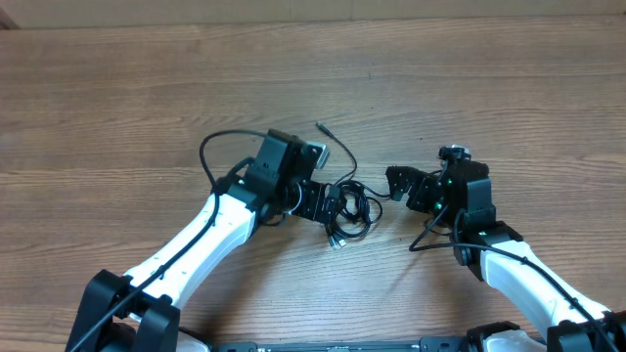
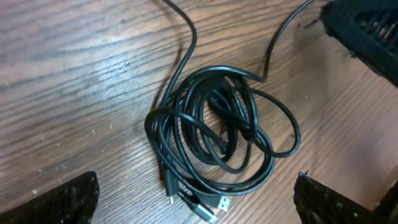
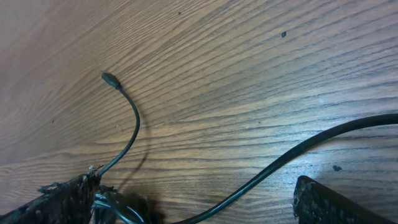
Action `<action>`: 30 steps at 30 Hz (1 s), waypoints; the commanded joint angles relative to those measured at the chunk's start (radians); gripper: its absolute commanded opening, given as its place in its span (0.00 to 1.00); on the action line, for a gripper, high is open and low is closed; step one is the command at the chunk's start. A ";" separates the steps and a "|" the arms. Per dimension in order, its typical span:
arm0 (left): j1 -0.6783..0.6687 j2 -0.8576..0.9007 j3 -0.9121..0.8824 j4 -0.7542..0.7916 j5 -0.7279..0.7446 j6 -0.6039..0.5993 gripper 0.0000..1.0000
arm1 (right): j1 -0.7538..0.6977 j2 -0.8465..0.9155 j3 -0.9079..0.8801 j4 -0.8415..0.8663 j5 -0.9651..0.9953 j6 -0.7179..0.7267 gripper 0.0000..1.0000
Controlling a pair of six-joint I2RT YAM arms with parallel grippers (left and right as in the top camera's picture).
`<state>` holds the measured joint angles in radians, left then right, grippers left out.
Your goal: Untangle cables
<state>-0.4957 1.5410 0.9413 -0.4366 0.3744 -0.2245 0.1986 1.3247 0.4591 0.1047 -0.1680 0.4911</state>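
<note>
Left gripper [image 1: 335, 205] first: jaws spread wide, nothing clamped. On its wrist camera, black fingertips [image 2: 62, 199] down in the two bottom corners, and the cables [image 2: 217, 134] bunched on the wood right between them. Touching the cords, or just above? Above them, not touching.

On to the bundle itself: thin black cords wound into a loose round coil, loops crossing over one another. Silvery plug end [image 2: 219, 204] poking out at the near edge of the coil, just beside a darker plug. Two cords leaving the coil toward the top of that wrist view.

Across to the right gripper [image 1: 399, 184]: wide apart as well, and empty. Pointed at the bundle from the right, near it, with bare wood between. On its wrist camera, a loose strand [image 3: 138, 121] curving up from the lower left corner to a small plug tip [image 3: 111, 79], flat on the wood grain. Also a thicker black line sweeping in from the right edge, and no telling what it belongs to.

From overhead, that plug tip lying well apart from the knot, further up the table [image 1: 147, 78]. Behind the grippers, the white left arm [image 1: 196, 240] and right arm [image 1: 528, 279] reaching back to the near edge.
</note>
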 commanded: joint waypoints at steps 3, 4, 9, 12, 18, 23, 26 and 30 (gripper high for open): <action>-0.036 -0.004 0.100 -0.102 -0.126 0.087 1.00 | -0.005 -0.017 0.022 0.013 0.011 0.011 1.00; -0.043 -0.004 0.116 -0.127 -0.156 0.102 1.00 | -0.005 -0.017 0.022 0.014 0.011 0.011 1.00; -0.072 -0.004 0.171 -0.202 -0.228 0.161 1.00 | -0.005 -0.011 0.022 0.028 0.011 0.011 1.00; -0.075 -0.003 0.172 -0.204 -0.229 0.177 1.00 | -0.004 -0.007 0.022 0.032 0.010 0.011 1.00; -0.083 0.043 0.172 -0.204 -0.269 0.204 1.00 | -0.004 -0.006 0.022 0.033 0.010 0.014 1.00; -0.108 0.109 0.172 -0.188 -0.274 0.209 1.00 | -0.003 -0.006 0.022 0.042 0.010 0.034 1.00; -0.124 0.146 0.172 -0.159 -0.278 0.227 1.00 | -0.003 -0.006 0.022 0.043 0.011 0.033 1.00; -0.126 0.190 0.172 -0.105 -0.278 0.227 1.00 | -0.003 -0.006 0.022 0.043 0.011 0.033 1.00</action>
<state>-0.6159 1.7027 1.0931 -0.5613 0.1108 -0.0219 0.1978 1.3247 0.4591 0.1410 -0.1677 0.5201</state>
